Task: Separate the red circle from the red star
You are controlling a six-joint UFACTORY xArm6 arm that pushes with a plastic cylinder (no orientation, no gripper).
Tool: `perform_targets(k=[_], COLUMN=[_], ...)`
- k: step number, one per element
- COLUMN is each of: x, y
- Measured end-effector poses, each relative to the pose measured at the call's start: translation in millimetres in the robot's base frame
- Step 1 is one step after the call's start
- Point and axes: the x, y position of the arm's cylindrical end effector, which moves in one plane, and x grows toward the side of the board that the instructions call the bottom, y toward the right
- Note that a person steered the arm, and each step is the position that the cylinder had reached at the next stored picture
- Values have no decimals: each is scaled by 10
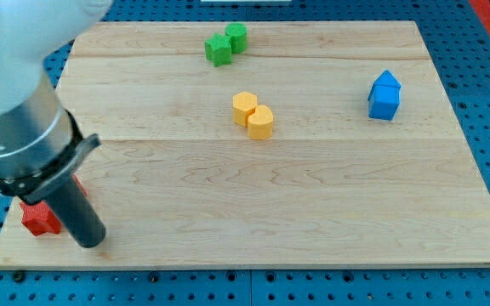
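Note:
The red star [39, 219] lies near the board's bottom-left corner, partly covered by my arm. A small sliver of a second red block [79, 186] shows just right of the rod, above the star. It is mostly hidden, so its shape cannot be made out. My tip [92, 241] rests on the board just right of the red star and below the red sliver, very close to both.
Two green blocks [225, 44] touch at the top centre. Two yellow blocks [253, 114] touch in the middle. Two blue blocks [384, 94] sit together at the right. The wooden board's [313, 212] left and bottom edges are close to the tip.

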Motion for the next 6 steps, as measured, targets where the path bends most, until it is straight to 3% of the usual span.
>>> perform_targets(k=[1,3,4,6], x=[-284,-646,-1097,-958], y=[-353,-202,-421,-431])
